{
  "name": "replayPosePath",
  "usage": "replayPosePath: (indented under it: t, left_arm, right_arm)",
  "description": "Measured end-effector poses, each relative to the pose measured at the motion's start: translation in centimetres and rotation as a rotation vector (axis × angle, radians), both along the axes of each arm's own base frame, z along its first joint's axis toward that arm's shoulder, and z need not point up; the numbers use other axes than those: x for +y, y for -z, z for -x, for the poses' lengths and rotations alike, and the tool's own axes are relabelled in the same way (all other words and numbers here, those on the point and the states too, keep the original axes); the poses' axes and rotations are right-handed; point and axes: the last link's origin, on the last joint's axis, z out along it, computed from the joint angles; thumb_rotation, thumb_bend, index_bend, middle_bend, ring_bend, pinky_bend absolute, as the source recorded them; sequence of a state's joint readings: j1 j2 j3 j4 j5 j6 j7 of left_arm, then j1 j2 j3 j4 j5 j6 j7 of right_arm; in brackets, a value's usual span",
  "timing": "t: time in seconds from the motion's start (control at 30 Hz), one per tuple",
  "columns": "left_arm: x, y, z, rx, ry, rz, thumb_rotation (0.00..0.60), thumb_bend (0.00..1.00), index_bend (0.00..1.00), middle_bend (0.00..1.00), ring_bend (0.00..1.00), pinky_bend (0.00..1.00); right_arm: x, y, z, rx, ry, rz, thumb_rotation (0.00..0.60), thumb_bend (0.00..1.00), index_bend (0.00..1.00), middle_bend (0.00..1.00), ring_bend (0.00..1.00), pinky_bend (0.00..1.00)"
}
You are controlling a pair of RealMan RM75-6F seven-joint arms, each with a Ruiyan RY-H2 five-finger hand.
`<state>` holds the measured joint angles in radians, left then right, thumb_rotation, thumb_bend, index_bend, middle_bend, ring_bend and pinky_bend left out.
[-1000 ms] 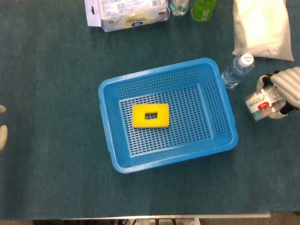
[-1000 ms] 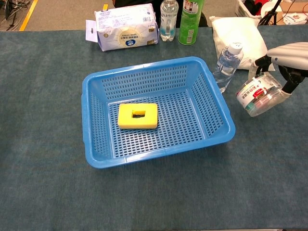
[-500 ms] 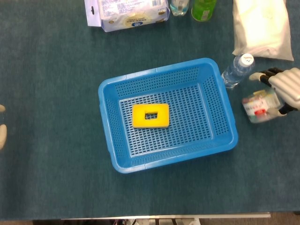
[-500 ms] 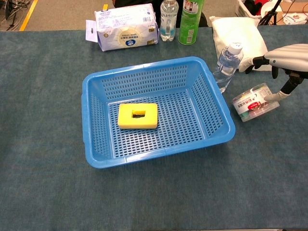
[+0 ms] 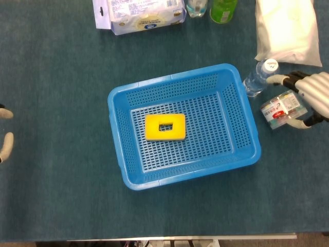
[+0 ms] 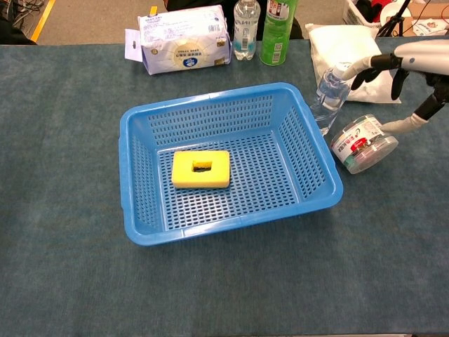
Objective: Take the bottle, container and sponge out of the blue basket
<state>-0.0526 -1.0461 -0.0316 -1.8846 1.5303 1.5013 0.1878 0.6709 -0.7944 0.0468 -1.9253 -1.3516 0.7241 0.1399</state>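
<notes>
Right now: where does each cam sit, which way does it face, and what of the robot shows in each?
Head view: high above the table, facing almost straight down on the blue basket; left hand at the left edge, right hand at the right.
Chest view: lower, in front, tilted obliquely across the table; only the right hand shows.
Shared: basket, yellow sponge inside it, bottle and container outside on the right.

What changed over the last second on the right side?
The right hand set the container down on its side beside the blue basket, let go and opened. The sponge in the basket and the bottle outside it stayed put.
</notes>
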Motion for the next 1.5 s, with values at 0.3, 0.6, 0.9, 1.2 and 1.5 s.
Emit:
replayPosePath:
  t: [0.3,0.6,0.9,1.2,1.5]
  left_arm:
    - [1.2,0.5,-1.2,-0.008,0.061,0.073,0.6,0.39,0.37,0.29,0.17,0.17]
    - [2.4,1.9,-2.7,-0.032,0.121,0.121,0.6,0.39,0.37,0.29,0.17,0.17]
    - [3.3,4.2,-5.2,-0.065,0.217,0.234,0.6,0.39,0.37,0.29,0.17,0.17]
    - [4.4,6.7,-8.1,-0.062,0.308,0.396,0.6,0.39,0.38,0.29,0.17,0.17]
    - [5.7,9.0,-10.8,0.0,0.359,0.498,0.6,0.38,0.33,0.27,0.16,0.17]
  right_arm:
    - [0.0,-3.1,-1.9,-0.108,-0.043,0.076,0.6,0.19,0.16,0.26,0.18,0.38]
    - [0.1,-4.8,-1.8,-0.088,-0.104,0.207,0.6,0.19,0.16,0.27,0.18,0.38]
    - [1.1,-7.3,-0.1,-0.066,-0.077,0.472,0.6,0.19,0.16,0.27,0.18,0.38]
    - [1.1,-8.2,0.2,-0.084,-0.032,0.556,0.6,0.18,0.16,0.27,0.18,0.38]
    - [0.0,-7.9,0.1,-0.08,-0.027,0.548,0.6,0.18,0.16,0.27,0.18,0.38]
